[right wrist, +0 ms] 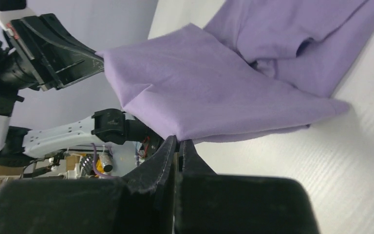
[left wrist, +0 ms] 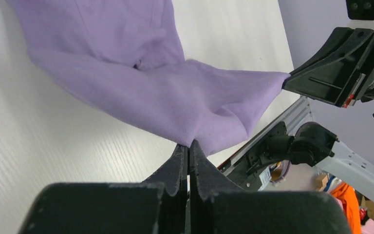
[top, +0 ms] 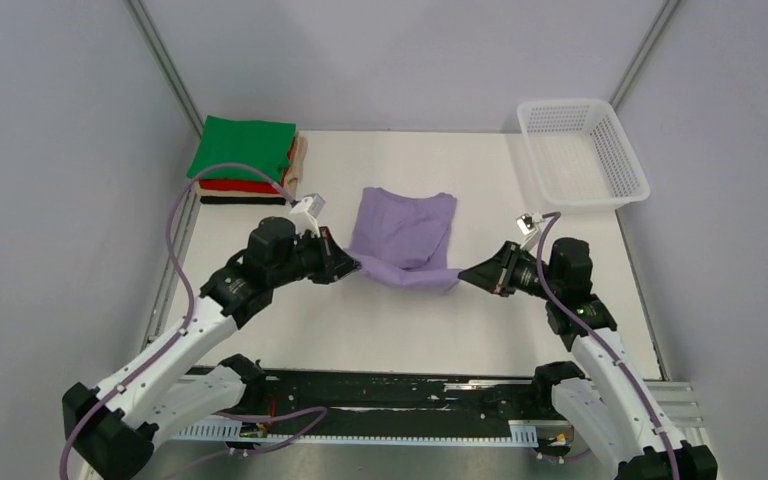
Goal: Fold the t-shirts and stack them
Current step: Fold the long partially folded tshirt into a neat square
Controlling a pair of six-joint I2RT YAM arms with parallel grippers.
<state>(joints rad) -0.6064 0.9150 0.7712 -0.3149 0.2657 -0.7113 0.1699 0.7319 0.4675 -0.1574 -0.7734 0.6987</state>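
A lavender t-shirt (top: 405,232) lies in the middle of the table, its near edge lifted and stretched between my two grippers. My left gripper (top: 353,266) is shut on the shirt's near left corner; in the left wrist view the cloth (left wrist: 175,97) hangs from the pinched tips (left wrist: 189,145). My right gripper (top: 463,275) is shut on the near right corner, and the right wrist view shows the shirt (right wrist: 209,92) running out from its tips (right wrist: 178,140). A stack of folded t-shirts, green (top: 242,148) over red (top: 235,186), sits at the far left.
A white mesh basket (top: 582,152) stands at the far right corner. A tan folded cloth (top: 298,160) shows beside the green one and a dark layer (top: 240,200) under the stack. The rail (top: 380,395) with the arm bases runs along the near edge.
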